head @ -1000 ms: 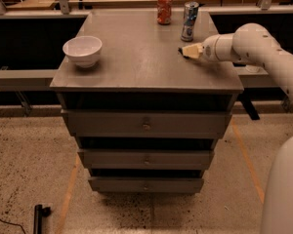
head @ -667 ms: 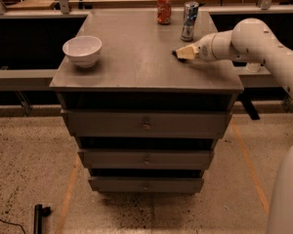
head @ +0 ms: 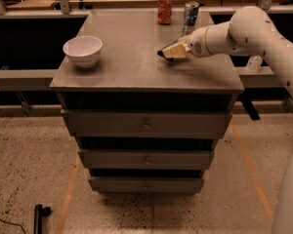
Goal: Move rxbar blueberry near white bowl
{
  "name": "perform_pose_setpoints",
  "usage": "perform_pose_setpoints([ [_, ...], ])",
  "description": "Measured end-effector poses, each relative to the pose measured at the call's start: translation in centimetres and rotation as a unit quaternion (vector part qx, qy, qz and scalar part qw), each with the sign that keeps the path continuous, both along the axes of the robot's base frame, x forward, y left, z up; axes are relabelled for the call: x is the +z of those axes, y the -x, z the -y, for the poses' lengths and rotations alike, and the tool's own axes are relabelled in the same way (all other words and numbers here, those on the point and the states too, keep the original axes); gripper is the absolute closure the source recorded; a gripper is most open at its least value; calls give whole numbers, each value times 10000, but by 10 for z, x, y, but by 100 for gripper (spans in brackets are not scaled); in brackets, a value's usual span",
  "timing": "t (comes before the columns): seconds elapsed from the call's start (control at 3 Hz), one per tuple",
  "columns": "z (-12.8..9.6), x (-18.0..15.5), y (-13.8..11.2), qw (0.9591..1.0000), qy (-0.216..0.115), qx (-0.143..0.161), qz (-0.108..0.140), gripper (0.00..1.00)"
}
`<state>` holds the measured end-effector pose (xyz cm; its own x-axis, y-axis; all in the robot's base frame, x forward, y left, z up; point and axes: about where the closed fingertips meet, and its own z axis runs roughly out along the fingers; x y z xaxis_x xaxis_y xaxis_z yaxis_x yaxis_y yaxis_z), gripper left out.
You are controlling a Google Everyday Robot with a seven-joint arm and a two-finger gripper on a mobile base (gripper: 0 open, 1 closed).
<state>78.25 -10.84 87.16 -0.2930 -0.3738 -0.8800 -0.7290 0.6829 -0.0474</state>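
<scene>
The white bowl (head: 82, 50) stands upright on the left side of the grey drawer cabinet's top (head: 132, 74). My gripper (head: 168, 51) reaches in from the right and hovers just above the top, right of centre, well apart from the bowl. Its pale fingers are closed on a small dark object, the rxbar blueberry (head: 161, 53). Only the bar's dark end shows at the fingertips; the rest is hidden by the fingers.
A red can (head: 164, 8) and a tall blue-silver can (head: 190, 12) stand at the back edge of the top, behind the gripper. The cabinet has three drawers (head: 146, 126) below. A dark tool (head: 37, 216) lies on the floor at the lower left.
My gripper has moved left across the top with the bar, from near the right edge toward the centre and closer to the bowl. The bowl and cans have not moved.
</scene>
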Motion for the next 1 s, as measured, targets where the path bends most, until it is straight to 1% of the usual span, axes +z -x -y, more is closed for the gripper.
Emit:
perform_pose_setpoints([
  [0.33, 0, 0, 0, 10000, -11, -1, 2, 100],
  [0.67, -38, 10, 5, 9987, -129, 494, 6, 100],
  [1.0, -88, 19, 15, 9935, -188, 1123, -79, 100],
])
